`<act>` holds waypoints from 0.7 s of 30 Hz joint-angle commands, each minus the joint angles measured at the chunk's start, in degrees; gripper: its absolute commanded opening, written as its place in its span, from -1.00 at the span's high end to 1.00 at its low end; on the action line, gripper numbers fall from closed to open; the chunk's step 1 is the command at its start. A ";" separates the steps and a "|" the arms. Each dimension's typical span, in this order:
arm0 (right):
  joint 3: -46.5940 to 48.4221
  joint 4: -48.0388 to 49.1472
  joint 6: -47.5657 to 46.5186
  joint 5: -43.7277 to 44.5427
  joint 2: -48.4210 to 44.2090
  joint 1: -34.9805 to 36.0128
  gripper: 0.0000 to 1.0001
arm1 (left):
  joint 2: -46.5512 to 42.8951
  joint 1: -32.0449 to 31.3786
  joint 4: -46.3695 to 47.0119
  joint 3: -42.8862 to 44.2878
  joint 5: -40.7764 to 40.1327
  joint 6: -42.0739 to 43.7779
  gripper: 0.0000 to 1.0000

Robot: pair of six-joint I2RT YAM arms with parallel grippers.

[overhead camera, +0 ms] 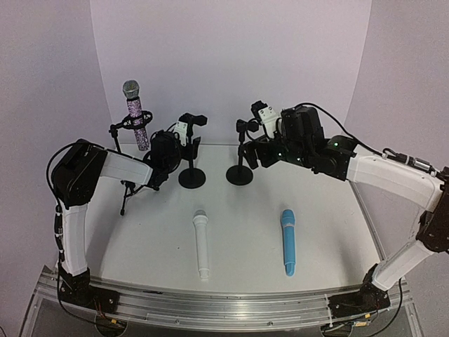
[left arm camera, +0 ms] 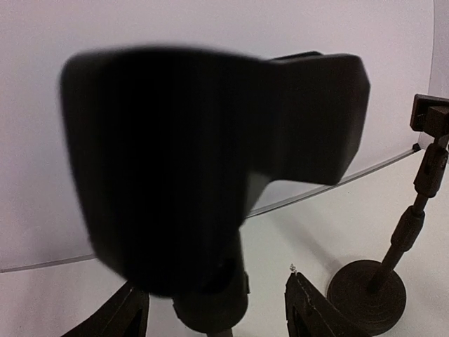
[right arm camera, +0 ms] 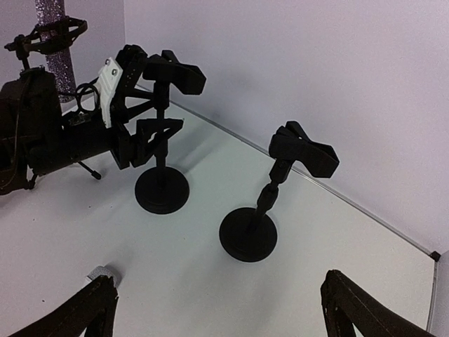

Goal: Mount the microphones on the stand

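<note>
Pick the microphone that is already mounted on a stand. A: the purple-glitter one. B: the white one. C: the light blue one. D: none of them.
A: the purple-glitter microphone stands upright in the clip of the back-left stand, while the white microphone and the light blue microphone lie flat on the table.

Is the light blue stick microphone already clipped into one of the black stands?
No, the light blue stick microphone lies flat on the white table, nearer the arms than the black round-base stand behind it.
</note>
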 commanded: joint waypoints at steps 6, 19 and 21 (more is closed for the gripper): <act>2.90 2.39 -2.04 -2.85 0.58 -0.84 -0.97 | 0.67 -0.02 5.46 -0.55 4.25 -0.94 0.22; 1.63 2.60 -1.99 -2.43 -1.88 -0.91 -0.97 | -4.19 -0.02 6.75 -6.13 11.53 -2.65 1.00; 1.63 2.60 -1.81 -2.88 -2.18 -0.87 -0.97 | -6.59 -0.09 6.68 -7.20 13.78 -1.55 1.00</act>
